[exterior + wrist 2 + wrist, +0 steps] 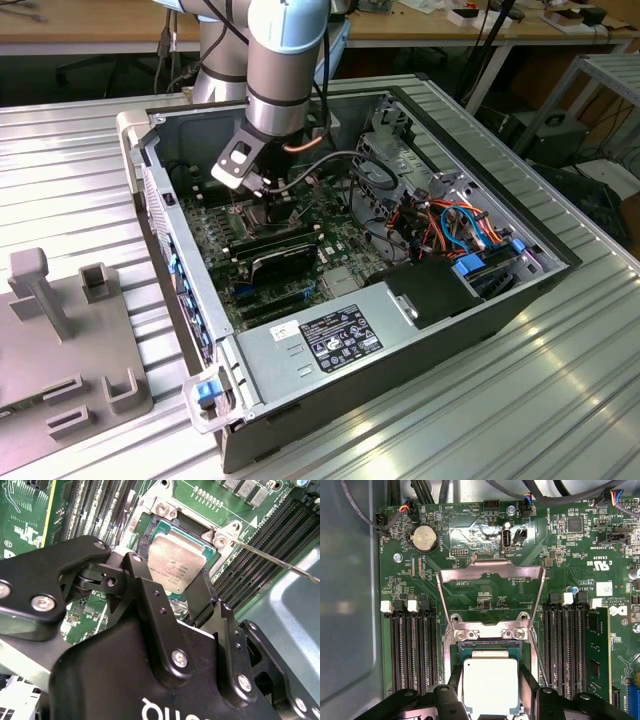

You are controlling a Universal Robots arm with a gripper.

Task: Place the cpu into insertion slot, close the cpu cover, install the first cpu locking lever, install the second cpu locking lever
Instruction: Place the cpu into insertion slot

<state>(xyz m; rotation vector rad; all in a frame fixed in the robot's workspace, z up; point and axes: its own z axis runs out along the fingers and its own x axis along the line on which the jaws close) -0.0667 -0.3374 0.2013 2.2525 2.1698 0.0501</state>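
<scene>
In both wrist views my gripper (pixel 491 692) (pixel 170 572) is opening around the cpu (pixel 490 685) (pixel 176 562), a silver-tan square chip with one black finger on each side. The chip lies over the insertion slot (pixel 490 634) (pixel 167 511), level with its silvery rim; I cannot tell whether it is fully seated. The cpu cover (pixel 490 566), a thin metal frame with a square window, stands swung open beyond the slot. A thin wire locking lever (pixel 536 650) (pixel 280 566) sticks out unlatched beside the slot. In the exterior view the gripper (pixel 243 200) reaches down into the open computer case (pixel 400 330).
Long black memory slots (pixel 412 650) flank the socket, with a green memory stick (pixel 597 655) on one side. A coin battery (pixel 425 537) and cable plugs lie past the cover. The power supply (pixel 330 335), drive cage cables (pixel 460 225) and a grey fixture (pixel 60 340) surround the work area.
</scene>
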